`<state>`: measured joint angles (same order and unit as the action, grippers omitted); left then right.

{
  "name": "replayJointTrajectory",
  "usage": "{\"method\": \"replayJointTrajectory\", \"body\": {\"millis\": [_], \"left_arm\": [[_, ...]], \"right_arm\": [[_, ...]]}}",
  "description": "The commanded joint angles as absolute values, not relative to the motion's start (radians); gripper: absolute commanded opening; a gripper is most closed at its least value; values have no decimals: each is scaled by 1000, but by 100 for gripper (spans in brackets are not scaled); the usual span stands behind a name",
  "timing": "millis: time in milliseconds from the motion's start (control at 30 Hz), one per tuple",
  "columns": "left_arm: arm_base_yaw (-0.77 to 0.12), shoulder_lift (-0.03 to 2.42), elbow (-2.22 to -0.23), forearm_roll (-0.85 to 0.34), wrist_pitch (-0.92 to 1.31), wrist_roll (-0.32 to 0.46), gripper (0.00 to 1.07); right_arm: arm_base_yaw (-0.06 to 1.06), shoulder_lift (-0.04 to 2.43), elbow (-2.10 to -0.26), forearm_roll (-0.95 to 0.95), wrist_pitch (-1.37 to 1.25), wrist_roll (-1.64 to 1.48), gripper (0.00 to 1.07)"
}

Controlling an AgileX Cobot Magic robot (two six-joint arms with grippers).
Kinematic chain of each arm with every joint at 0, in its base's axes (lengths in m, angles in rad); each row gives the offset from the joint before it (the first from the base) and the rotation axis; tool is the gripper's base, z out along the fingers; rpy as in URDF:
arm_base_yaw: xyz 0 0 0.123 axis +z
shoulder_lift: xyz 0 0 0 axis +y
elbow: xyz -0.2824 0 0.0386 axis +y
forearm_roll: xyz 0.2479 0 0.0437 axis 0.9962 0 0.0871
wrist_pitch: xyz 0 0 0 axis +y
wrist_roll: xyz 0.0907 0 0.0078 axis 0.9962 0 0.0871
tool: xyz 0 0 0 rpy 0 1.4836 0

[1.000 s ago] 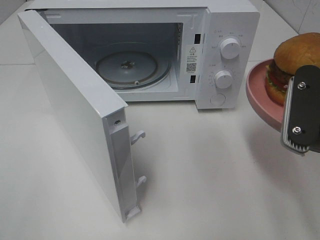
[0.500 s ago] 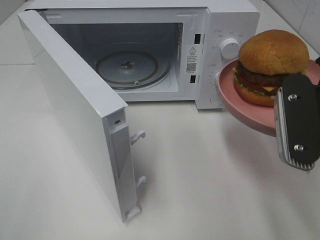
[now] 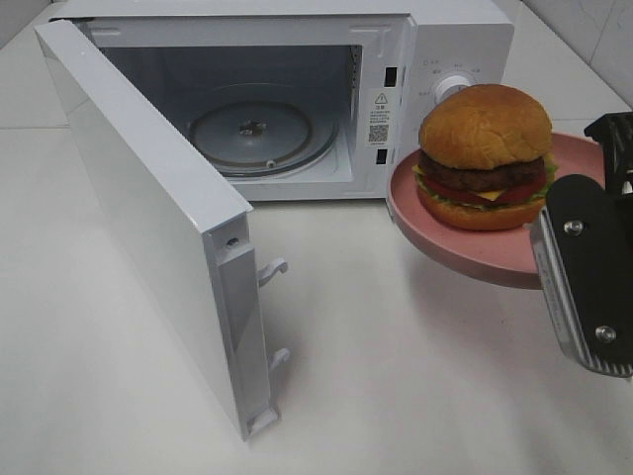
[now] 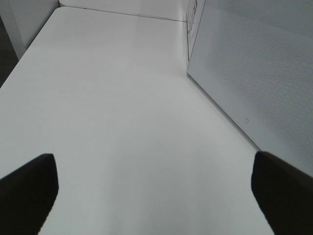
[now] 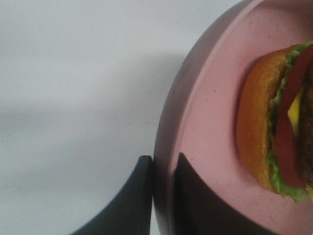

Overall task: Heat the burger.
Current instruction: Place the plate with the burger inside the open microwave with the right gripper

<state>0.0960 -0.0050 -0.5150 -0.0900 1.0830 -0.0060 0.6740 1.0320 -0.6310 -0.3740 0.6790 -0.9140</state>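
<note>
One burger (image 3: pixel 485 158) sits upright on a pink plate (image 3: pixel 465 259), held up off the table (image 3: pixel 396 386) at the right of the scene. It is just in front of the microwave's (image 3: pixel 297 10) control panel. Its domed bun faces up and the patty, cheese, tomato and lettuce lie level beneath it, so the stack's axis is vertical. The burger is round, with no long side to point anywhere. It rests toward the far part of the plate, with bare pink rim showing on the near side.

The right gripper (image 5: pixel 164 169) is clamped on the plate's near right rim, one finger above the rim and one below.

The microwave door (image 3: pixel 148 218) stands swung out to the near left. Its cavity is open, with the glass turntable (image 3: pixel 252 134) lying flat inside, left of the burger.

The left gripper (image 4: pixel 156 188) has its fingers spread wide apart with nothing between them, low over bare table beside the door.
</note>
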Motion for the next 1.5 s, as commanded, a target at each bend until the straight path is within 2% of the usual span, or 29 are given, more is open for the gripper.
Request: {"method": "replayJointTrajectory", "body": {"millis": [33, 500, 733, 1500], "left_arm": [[99, -7, -513, -91, 1069, -9, 100], [99, -7, -513, -91, 1069, -9, 100], [99, -7, -513, -91, 1069, -9, 100], [99, -7, -513, -91, 1069, -9, 100]], "right_arm": [[680, 1022, -638, -394, 576, -958, 8], [680, 1022, -638, -394, 414, -959, 9], [680, 1024, -637, -332, 357, -967, 0], [680, 1048, -637, -317, 348, -1082, 0]]}}
